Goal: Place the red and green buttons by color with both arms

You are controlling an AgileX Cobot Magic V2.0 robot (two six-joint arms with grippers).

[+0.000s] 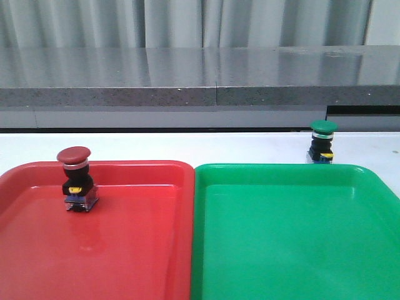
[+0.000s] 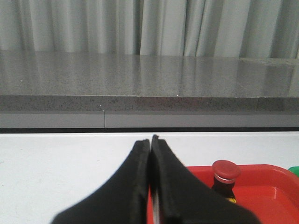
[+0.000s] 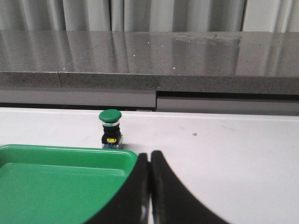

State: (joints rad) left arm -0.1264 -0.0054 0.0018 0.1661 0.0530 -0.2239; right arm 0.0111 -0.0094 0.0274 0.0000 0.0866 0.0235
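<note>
Beyond green tray [image 1: 275,172], green button [image 1: 323,141]

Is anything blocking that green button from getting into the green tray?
Nothing visible. The green button stands upright on the white table just behind the green tray, with only the tray's low rim between them.

— What colours are in front of you?

— You have a red tray [image 1: 125,250] beside a green tray [image 1: 294,250], both glossy and plain, on a white table [image 1: 187,145].

— And the buttons?

— Your red button [image 1: 77,180] has a dark red cap, silver collar, black body, yellow tab and clear-blue base. Your green button [image 1: 322,142] matches it, but with a deep green cap.

— The rest?

— You see a speckled grey counter [image 1: 200,78], pale grey curtains [image 1: 187,22], and matte black on your left gripper [image 2: 150,144] and right gripper [image 3: 149,158].
</note>
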